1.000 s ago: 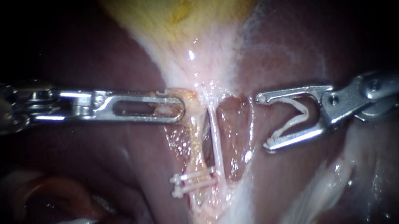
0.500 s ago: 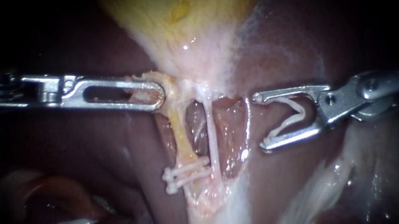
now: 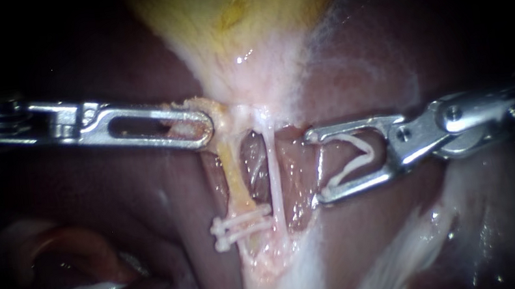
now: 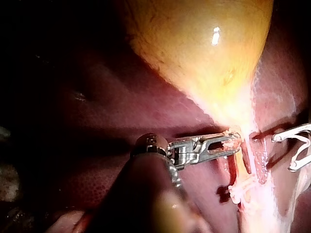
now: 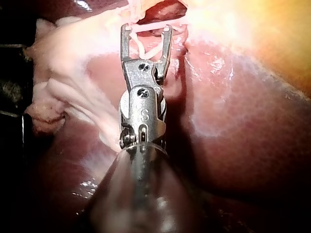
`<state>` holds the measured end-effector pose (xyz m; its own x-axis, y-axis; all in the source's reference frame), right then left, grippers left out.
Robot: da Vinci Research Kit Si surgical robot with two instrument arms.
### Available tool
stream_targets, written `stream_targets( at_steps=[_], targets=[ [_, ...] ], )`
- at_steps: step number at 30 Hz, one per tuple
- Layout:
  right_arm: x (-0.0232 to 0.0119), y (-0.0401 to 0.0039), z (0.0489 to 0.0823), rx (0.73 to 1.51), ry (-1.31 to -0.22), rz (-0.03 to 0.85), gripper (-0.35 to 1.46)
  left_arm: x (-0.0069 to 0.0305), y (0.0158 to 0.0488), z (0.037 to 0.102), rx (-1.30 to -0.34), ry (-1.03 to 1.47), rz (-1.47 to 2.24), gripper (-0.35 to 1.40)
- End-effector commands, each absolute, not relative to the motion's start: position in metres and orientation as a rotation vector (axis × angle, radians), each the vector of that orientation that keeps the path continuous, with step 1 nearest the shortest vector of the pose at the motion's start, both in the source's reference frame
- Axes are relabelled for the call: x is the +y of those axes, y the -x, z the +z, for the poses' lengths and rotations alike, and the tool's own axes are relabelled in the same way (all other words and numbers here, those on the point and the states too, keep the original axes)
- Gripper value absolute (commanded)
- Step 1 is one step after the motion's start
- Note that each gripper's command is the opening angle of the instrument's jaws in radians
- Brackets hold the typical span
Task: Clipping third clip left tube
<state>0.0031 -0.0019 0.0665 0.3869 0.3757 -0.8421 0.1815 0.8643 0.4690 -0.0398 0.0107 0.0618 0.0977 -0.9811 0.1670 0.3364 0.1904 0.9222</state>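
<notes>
- Nearest the endoscope, two small white plastic clips are sitting side by side across the low end of the yellowish-tan, soft left tube.
- Above them the tube is running bare up to the left instrument's slotted steel hand. That hand is clenching a tuft of yellowish tissue at the tube's upper end and is seemingly drawing the tube taut.
- The tube is looking thin, wet and slippery, and is likely tearing easily. The bare stretch between the clips and the clenched hand is seeming the place to take it: squarely across, with both jaws reaching past its far edge.
- Just beside it, a thin white tube is standing between it and the right instrument's steel hand, so hand and left tube are apart.
- That hand is grasping an open white V-shaped clip, with one leg lying against each spread jaw. The clip is looking light and stiff, and is probably slipping out if knocked.
- Farther off, the glossy yellow gallbladder is narrowing down toward the tubes, with the dark red liver lying around them.
- Hidden: the tube's back face and whatever is lying behind it. Whether the right jaw tips are touching the pale strand beside them is proving impossible to tell. Both shafts are fading into darkness, and the wrist views are showing the left tube only in part.
</notes>
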Motion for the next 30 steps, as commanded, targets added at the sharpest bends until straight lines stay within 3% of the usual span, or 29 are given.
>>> stream_targets(
  at_steps=[1, 9, 22, 30],
  targets=[
    [-0.0022, -0.0035, 0.0668, 1.183, -0.562, 0.142, 0.48, 0.0106, 0.0398, 0.0619, -0.984, -0.852, -1.174, -0.35],
    [-0.0029, -0.0071, 0.068, 1.158, -0.621, 0.235, 0.49, 0.0106, 0.0398, 0.0618, -0.984, -0.852, -1.174, -0.35],
    [-0.0041, -0.0116, 0.0715, 1.134, -0.676, 0.298, 0.49, 0.0105, 0.0399, 0.0616, -0.984, -0.851, -1.175, -0.35],
    [-0.0037, -0.0133, 0.0718, 1.18, -0.738, 0.345, 0.48, 0.0105, 0.04, 0.0617, -0.984, -0.851, -1.175, -0.35]
  ],
)
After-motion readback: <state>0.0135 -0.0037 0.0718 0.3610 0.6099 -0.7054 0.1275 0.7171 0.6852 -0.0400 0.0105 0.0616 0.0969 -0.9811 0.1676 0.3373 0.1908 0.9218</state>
